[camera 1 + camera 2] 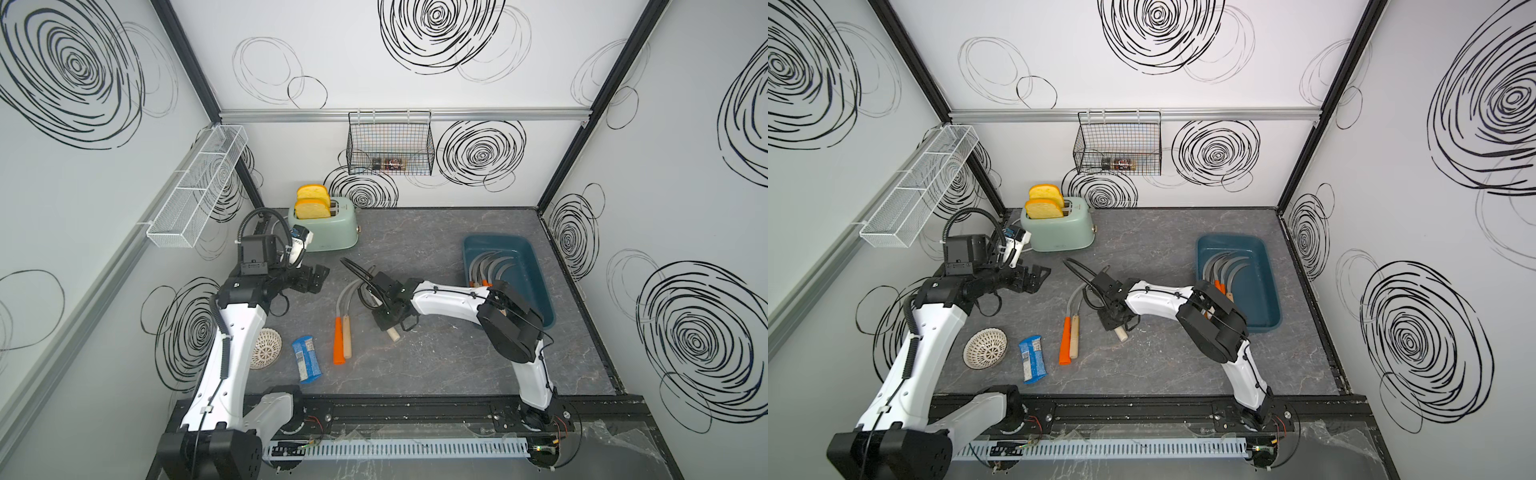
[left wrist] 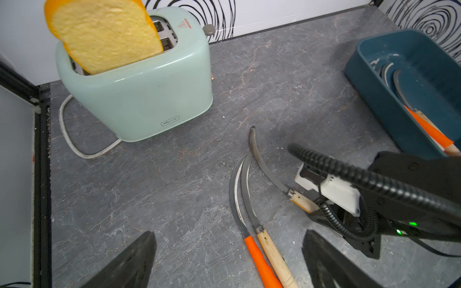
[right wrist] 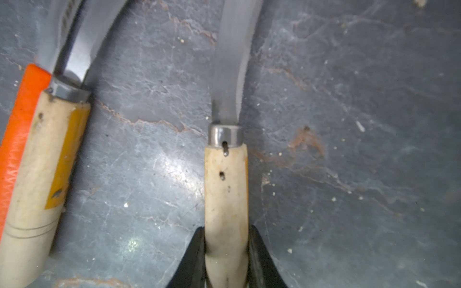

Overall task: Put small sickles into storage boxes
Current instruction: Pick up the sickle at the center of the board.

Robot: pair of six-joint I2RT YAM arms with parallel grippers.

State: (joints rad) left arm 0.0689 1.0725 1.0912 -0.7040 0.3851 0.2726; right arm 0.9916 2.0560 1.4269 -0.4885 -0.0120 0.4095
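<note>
Grey marbled tabletop (image 1: 415,249) under swirl-patterned walls (image 1: 353,54); teal tub (image 1: 494,237) holds sickles (image 1: 488,264).

At right, dark teal rectangular plastic tub (image 1: 530,286) holding several grey-bladed sickles (image 1: 492,266), curved blades far, handles near. At centre, lying side by side and touching: orange-handled sickle (image 1: 339,345) and pale-wood-handled sickle (image 1: 347,338). Just right of them, lone wooden-handled sickle (image 3: 225,189).

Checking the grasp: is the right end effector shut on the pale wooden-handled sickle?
Shut: in the right wrist view, the right end effector has black fingers clamping both sides of the pale wood-handled grey-bladed sickle.
</note>
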